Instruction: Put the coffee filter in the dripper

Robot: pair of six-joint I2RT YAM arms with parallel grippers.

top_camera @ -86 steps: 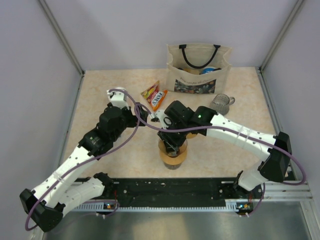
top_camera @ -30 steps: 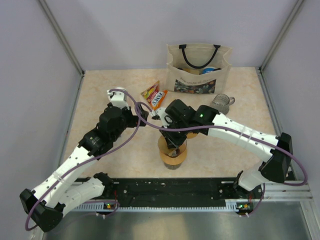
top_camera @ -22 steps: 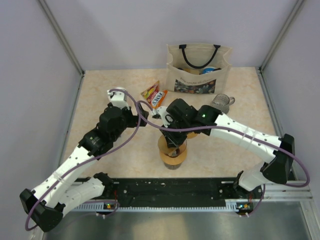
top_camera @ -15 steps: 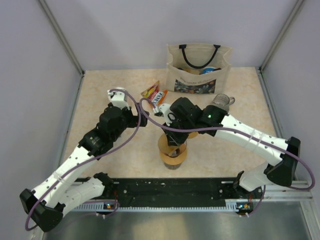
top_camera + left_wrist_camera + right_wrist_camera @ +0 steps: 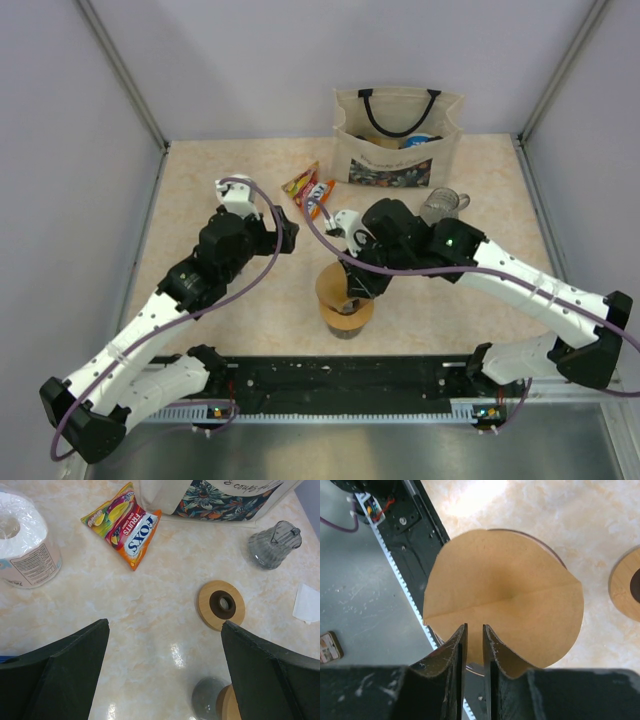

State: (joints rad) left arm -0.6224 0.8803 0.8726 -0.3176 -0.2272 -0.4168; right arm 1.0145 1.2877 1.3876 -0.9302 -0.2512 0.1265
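Observation:
The brown paper coffee filter sits opened out as a cone in the mouth of the glass dripper, which stands near the table's front edge. My right gripper hovers just above the filter's near edge. Its jaws stand a narrow gap apart with nothing between them. In the top view it is over the dripper's mouth. My left gripper is wide open and empty, over bare table to the left. The dripper's wooden collar shows at the bottom of the left wrist view.
A cloth tote bag stands at the back. A candy packet, a paper roll, a wooden ring, a small glass jug and a white paper lie around. The black rail runs just in front of the dripper.
My right gripper has lifted out of the dripper and drawn back to the right. The filter stays in the dripper. The left arm has not moved.

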